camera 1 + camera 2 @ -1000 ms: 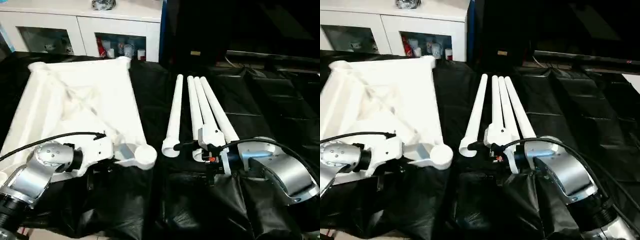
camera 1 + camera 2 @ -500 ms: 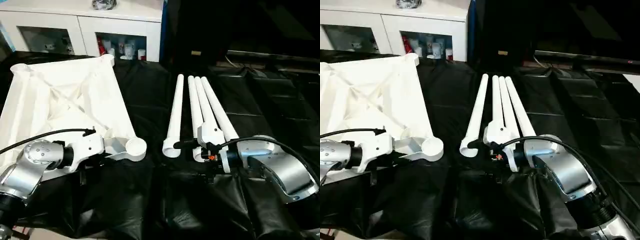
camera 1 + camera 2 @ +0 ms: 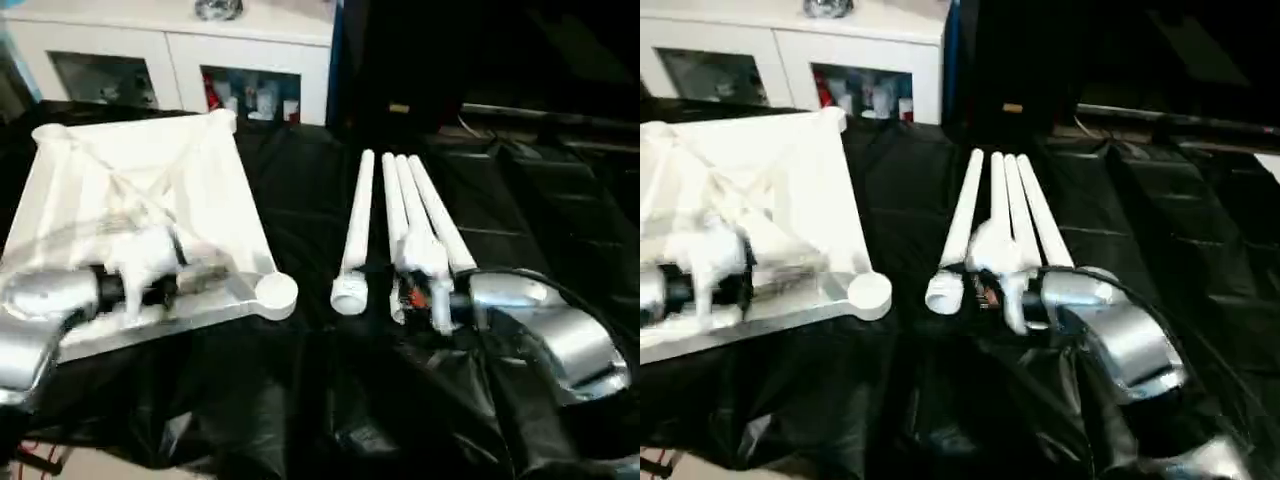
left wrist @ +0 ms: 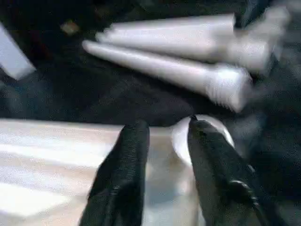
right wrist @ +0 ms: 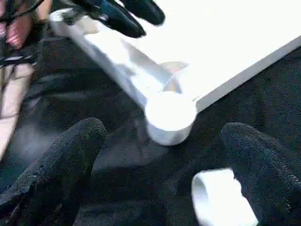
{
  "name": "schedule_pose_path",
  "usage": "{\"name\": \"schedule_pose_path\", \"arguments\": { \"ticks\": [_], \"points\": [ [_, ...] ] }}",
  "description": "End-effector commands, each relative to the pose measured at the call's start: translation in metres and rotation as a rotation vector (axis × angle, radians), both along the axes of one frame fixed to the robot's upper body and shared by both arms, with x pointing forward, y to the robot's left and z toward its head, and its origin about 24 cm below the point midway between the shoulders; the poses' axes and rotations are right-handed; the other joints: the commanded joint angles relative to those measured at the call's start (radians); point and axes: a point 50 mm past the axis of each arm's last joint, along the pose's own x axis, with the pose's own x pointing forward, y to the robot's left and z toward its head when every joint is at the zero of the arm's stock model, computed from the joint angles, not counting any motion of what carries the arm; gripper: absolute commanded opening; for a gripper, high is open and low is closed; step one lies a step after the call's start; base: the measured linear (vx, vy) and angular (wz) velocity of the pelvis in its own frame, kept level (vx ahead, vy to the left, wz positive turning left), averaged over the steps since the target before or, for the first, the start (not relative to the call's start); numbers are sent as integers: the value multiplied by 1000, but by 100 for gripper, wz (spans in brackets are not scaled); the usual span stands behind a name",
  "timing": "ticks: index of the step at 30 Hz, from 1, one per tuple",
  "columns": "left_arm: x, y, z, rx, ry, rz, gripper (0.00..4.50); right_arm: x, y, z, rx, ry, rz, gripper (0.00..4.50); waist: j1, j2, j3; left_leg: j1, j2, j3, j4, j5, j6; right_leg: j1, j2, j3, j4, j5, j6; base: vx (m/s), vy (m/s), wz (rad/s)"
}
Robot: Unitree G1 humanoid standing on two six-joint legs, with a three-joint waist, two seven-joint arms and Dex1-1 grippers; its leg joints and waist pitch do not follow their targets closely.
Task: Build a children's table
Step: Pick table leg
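Light falls evenly from above, bright on the white table top [image 3: 150, 190] and legs [image 3: 400, 215] — both bleach almost to glare, and the ribs on the top wash out — while the black sheet [image 3: 300, 400] soaks it up, showing only dull sheen along its creases. The head views are smeared with motion blur, worst on the left forearm [image 3: 45, 310] and around the right gripper [image 3: 425, 285]. Both wrist views are soft throughout: the near black fingers [image 5: 56, 165] loom out of focus, and the background stays dim.
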Motion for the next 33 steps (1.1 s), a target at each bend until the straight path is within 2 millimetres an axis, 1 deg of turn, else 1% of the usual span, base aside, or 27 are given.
{"name": "schedule_pose_path", "arguments": {
  "ticks": [1,2,3,4,5,6,7,8,9,10,11,12,13,14,15,16,17,19,21,22,24,27,28,30,31,32,33],
  "points": [
    [3,-7,2,-52,-44,69,189,15,-2,3,36,22,-151,450,2,2,-52,10,39,-4,-74,-134,-11,41,-72,46,-69,-42,-234,0,0,0],
    [3,-8,1,-56,-51,74,189,16,-1,2,45,30,-164,450,3,5,-52,13,40,-3,-74,-132,-14,36,-73,46,-73,-60,-225,0,0,0],
    [-3,-20,-2,-89,-36,58,189,29,6,-3,63,79,-299,450,-5,-8,-53,10,41,-2,-77,-123,-21,37,-73,47,-70,-60,-221,0,0,0],
    [-3,-20,-2,-89,-36,58,189,29,6,-3,63,79,-299,450,-5,-3,-53,7,41,-6,-79,-118,-28,39,-75,45,-69,-71,-217,0,0,0],
    [-8,-27,-1,-97,-14,38,189,36,8,-6,54,102,-370,450,-2,2,-54,15,43,-3,-77,-124,-40,33,-72,44,-70,-70,-207,0,0,0],
    [-9,-31,-1,-108,-3,29,189,42,11,-8,53,122,-412,450,-4,6,-54,15,43,-3,-78,-118,-46,32,-71,45,-68,-51,-208,0,0,0],
    [-9,-32,0,-105,5,22,189,48,12,-10,38,147,-476,450,-5,21,-53,18,40,-2,-78,-120,-62,28,-64,43,-67,-26,-208,0,0,0],
    [-8,-33,1,-94,15,12,189,55,12,-12,13,165,-541,450,-11,9,-54,17,36,1,-77,-119,-75,28,-60,44,-66,-6,-209,0,0,0],
    [-7,-33,1,-87,15,9,189,57,11,-11,11,168,-557,450,-7,11,-56,20,36,3,-75,-117,-79,32,-60,45,-66,17,-202,0,0,0],
    [-2,-36,4,-73,8,-7,189,67,9,-7,25,175,-612,450,-5,16,-55,20,36,2,-75,-114,-80,31,-60,45,-65,27,-199,0,0,0],
    [2,-38,6,-72,4,-17,189,73,8,-5,39,182,-642,450,-4,15,-56,23,33,4,-75,-123,-84,30,-59,45,-66,16,-198,0,0,0],
    [2,-38,6,-72,4,-17,189,73,8,-5,39,182,-642,450,-2,9,-56,25,34,6,-75,-122,-85,31,-59,45,-67,19,-197,0,0,0],
    [4,-38,6,-58,1,-29,189,76,10,-4,44,191,-651,450,1,9,-54,19,35,6,-75,-107,-86,36,-60,46,-63,41,-192,0,0,0],
    [5,-40,7,-35,-6,-52,189,82,13,-4,39,208,-671,450,-4,13,-55,14,33,4,-76,-102,-89,39,-61,45,-62,42,-187,0,0,0],
    [5,-41,7,-25,2,-65,189,85,16,-5,38,226,-677,450,-2,25,-56,18,34,4,-74,-105,-97,37,-62,44,-61,47,-186,0,0,0],
    [4,-41,7,-20,10,-72,189,87,18,-5,38,239,-681,450,-8,19,-56,15,33,5,-74,-107,-97,38,-62,45,-61,53,-188,0,0,0],
    [4,-41,7,-20,10,-72,189,87,18,-5,38,239,-681,450,-7,18,-58,14,33,5,-73,-98,-95,42,-62,45,-60,71,-192,0,0,0],
    [1,-42,7,8,47,-106,189,95,19,-13,-41,321,-773,450,-11,22,-61,14,32,5,-71,-67,-93,43,-60,44,-55,118,-204,0,0,0],
    [0,-44,7,29,47,-122,189,97,22,-16,-52,398,-788,450,-14,17,-60,13,31,8,-69,-75,-85,42,-60,45,-55,115,-221,0,0,0],
    [0,-45,7,31,49,-126,189,97,23,-17,-55,405,-784,450,-13,19,-59,12,32,7,-71,-73,-84,44,-60,44,-54,116,-220,0,0,0],
    [-2,-47,7,38,60,-151,189,97,28,-20,-65,448,-766,450,-12,16,-59,13,35,7,-71,-71,-80,44,-61,43,-54,120,-220,0,0,0],
    [-3,-49,8,37,70,-169,189,99,32,-21,-85,458,-763,450,-11,20,-58,13,36,8,-72,-77,-81,42,-63,42,-54,109,-221,0,0,0],
    [-4,-50,8,44,71,-177,189,99,37,-22,-83,479,-743,450,-11,24,-58,16,36,8,-72,-90,-87,39,-62,42,-54,99,-223,0,0,0],
    [-4,-51,9,50,73,-187,189,99,42,-24,-84,502,-720,450,-11,24,-56,14,38,8,-73,-115,-91,40,-65,43,-55,74,-227,0,0,0],
    [-4,-52,9,53,74,-191,189,99,42,-26,-110,504,-729,450,-8,27,-55,16,38,8,-74,-124,-92,38,-64,43,-57,63,-223,0,0,0],
    [-4,-53,8,55,74,-194,189,99,42,-28,-130,505,-738,450,-8,27,-56,17,38,7,-73,-124,-95,38,-65,42,-56,60,-225,0,0,0],
    [-4,-54,8,60,74,-200,189,99,41,-30,-151,511,-744,450,-8,23,-56,17,39,8,-73,-122,-95,37,-65,42,-57,59,-226,0,0,0]
  ]
}}
